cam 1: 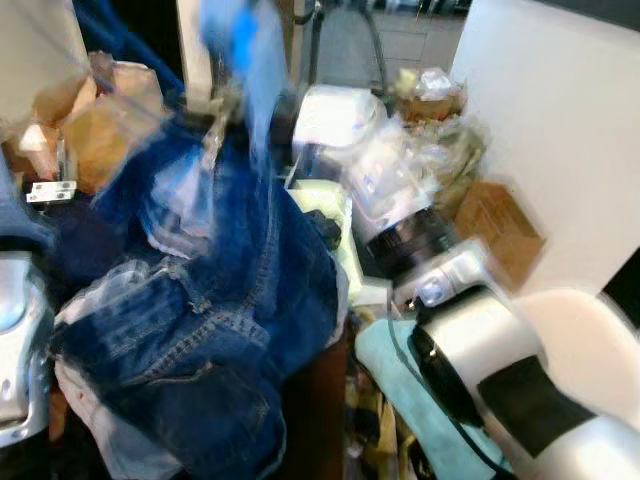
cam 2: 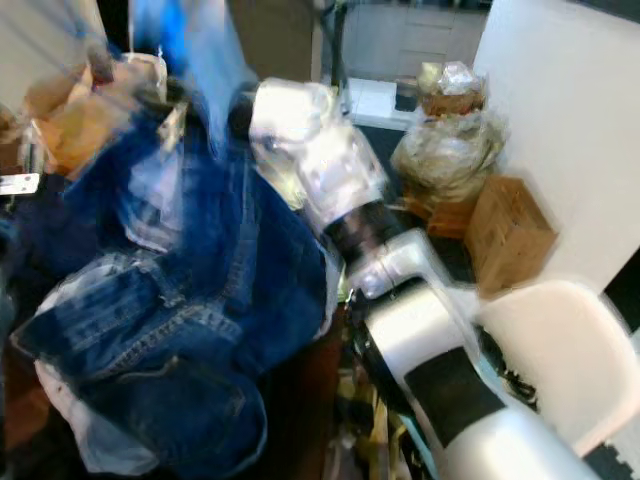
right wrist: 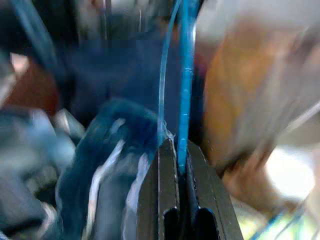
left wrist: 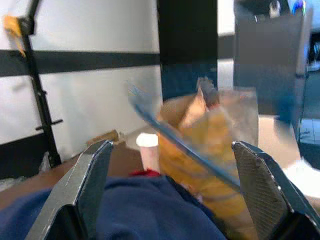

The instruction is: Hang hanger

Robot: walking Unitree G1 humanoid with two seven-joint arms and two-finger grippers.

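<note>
1. My right gripper (right wrist: 176, 150) is clenched on a thin blue hanger (right wrist: 184, 75); its two black fingers press together with the blue strand pinched between them.
2. The hanger reaches out to the left from my right gripper, blurred by motion, and carries a pair of dark blue jeans (cam 1: 215, 300).
3. The jeans hang in a bunched heap below and to the left of my right gripper, covering most of what lies beneath it.
4. My right arm (cam 2: 420, 330), silver with black bands, reaches forward and up to that gripper.
5. My left gripper (left wrist: 175, 195) is released, fingers spread wide with nothing between them.
6. Beyond my left gripper sits a crinkled clear bag of orange-brown stuff (left wrist: 210, 145), and dark blue cloth (left wrist: 150, 215) lies just under its fingers.
7. To the right of my right arm stand a brown cardboard box (cam 2: 505, 240) and a white chair (cam 2: 560, 350).
</note>
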